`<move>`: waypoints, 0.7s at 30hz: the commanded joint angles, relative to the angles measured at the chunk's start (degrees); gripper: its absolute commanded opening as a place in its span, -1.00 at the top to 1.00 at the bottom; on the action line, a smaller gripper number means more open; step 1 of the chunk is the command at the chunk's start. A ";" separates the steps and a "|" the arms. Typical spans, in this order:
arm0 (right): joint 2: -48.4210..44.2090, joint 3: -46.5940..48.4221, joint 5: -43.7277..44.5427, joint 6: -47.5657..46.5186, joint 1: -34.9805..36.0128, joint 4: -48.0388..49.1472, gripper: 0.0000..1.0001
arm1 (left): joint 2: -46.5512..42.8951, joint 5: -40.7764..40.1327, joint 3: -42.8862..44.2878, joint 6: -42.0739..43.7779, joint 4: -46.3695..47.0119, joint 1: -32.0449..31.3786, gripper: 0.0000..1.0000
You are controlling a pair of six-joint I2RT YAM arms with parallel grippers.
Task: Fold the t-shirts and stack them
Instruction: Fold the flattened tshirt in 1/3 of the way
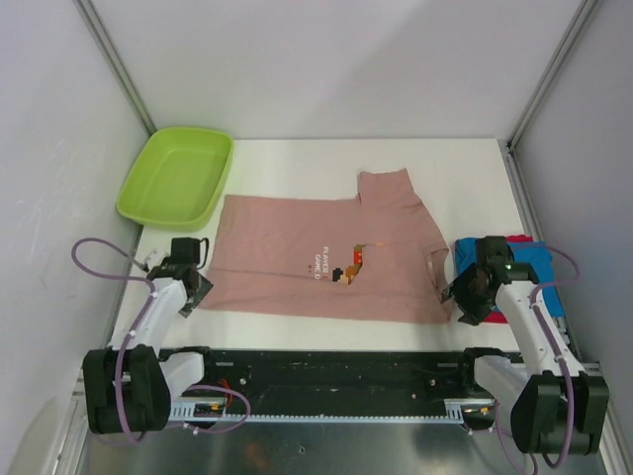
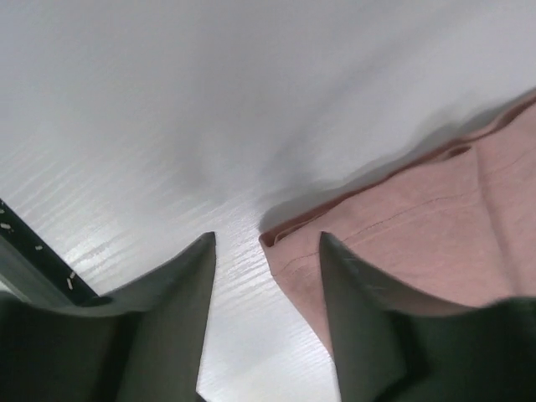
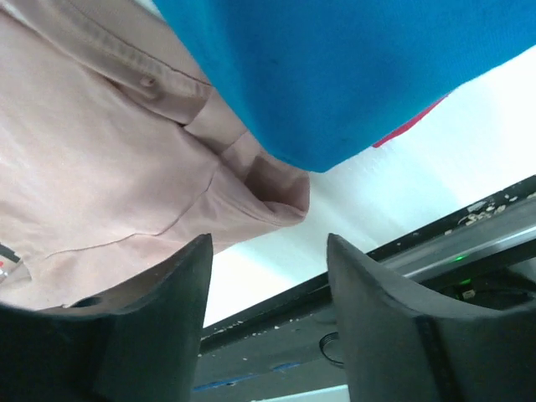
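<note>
A dusty pink t-shirt point(image 1: 326, 259) lies spread flat on the white table, print up, one sleeve pointing to the back. My left gripper point(image 1: 194, 295) stands open at its near left corner. In the left wrist view the left gripper point(image 2: 267, 238) hangs over that corner of the pink t-shirt point(image 2: 435, 226), with nothing pinched. My right gripper point(image 1: 462, 303) is open at the shirt's near right corner. In the right wrist view the right gripper point(image 3: 268, 239) is empty just off the pink t-shirt's point(image 3: 100, 167) folded edge. A folded blue t-shirt point(image 1: 531, 263) point(image 3: 352, 67) lies on a red one point(image 1: 518, 238) point(image 3: 410, 126).
A lime-green plastic tub point(image 1: 178, 176) stands at the back left corner. The black rail point(image 1: 326, 368) with the arm bases runs along the near table edge. White walls and metal frame posts close in both sides.
</note>
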 commanded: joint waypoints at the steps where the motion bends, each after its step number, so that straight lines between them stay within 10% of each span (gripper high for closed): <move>1: -3.84 5.40 0.80 -2.21 1.98 -0.59 -0.39 | -3.94 -0.23 5.50 4.19 -1.17 1.07 -0.34; 7: 3.72 15.83 6.47 -5.11 8.79 6.91 -0.52 | 0.40 3.80 19.69 13.75 -0.30 -1.64 -0.50; 21: 35.44 35.80 2.31 -11.89 9.51 30.59 -0.46 | 42.10 0.91 53.91 22.86 6.48 -14.86 -0.01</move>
